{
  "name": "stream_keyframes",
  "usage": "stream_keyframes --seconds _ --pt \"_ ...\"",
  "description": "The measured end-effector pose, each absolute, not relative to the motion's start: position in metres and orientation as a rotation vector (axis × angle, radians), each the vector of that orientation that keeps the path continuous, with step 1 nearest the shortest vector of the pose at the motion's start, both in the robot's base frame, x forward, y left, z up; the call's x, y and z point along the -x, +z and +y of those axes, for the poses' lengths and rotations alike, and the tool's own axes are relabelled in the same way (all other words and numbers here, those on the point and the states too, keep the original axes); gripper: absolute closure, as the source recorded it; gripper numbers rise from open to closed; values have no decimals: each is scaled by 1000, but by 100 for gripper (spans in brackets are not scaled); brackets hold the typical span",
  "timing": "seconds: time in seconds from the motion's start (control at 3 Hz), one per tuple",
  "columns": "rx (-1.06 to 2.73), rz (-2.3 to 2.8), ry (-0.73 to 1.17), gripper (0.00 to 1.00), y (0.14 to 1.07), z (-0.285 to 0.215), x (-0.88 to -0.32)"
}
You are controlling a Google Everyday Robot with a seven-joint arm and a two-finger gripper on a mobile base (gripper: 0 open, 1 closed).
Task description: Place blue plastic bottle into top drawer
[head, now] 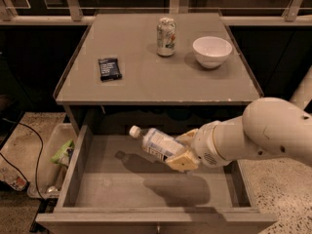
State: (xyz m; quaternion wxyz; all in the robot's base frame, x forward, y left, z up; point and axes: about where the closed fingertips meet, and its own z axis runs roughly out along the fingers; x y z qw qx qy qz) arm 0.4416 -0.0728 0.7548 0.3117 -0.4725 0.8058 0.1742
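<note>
White-capped, pale-labelled blue plastic bottle (155,143), clamped in jaws of the gripper (181,152), tilts over top drawer (102,189).

Drink can (165,36) upright at back of cabinet top (146,84), white bowl (212,51) near, on its rt. Dark packet (109,68) lies flat, well apart, toward left edge.

bottle (157,142): blue label, white cap | tan end effector (178,150) over grey drawer (74,165)
</note>
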Motion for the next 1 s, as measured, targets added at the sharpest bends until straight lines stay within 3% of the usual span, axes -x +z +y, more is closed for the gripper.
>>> stream_keyframes --seconds 1.0 --pt "1188 2234 554 100 677 -69 -434"
